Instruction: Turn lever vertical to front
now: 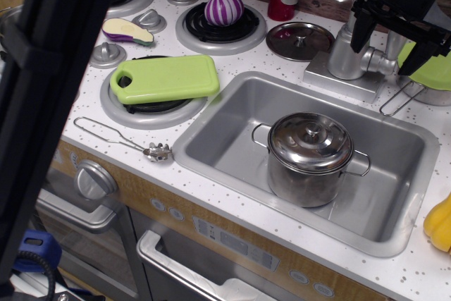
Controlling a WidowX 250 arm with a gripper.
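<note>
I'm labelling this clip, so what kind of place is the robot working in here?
Most likely a toy play kitchen. The counter has a sink holding a lidded pot, stove burners, one under a green cutting board, and plastic food such as a purple onion. The claw is at the faucet's lever.

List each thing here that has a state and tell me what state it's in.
lever: sticking out sideways from the faucet body
gripper: open, straddling the lever
pot: lidded, upright in the sink
loose lid: flat on the counter
cutting board: lying across a burner
</note>
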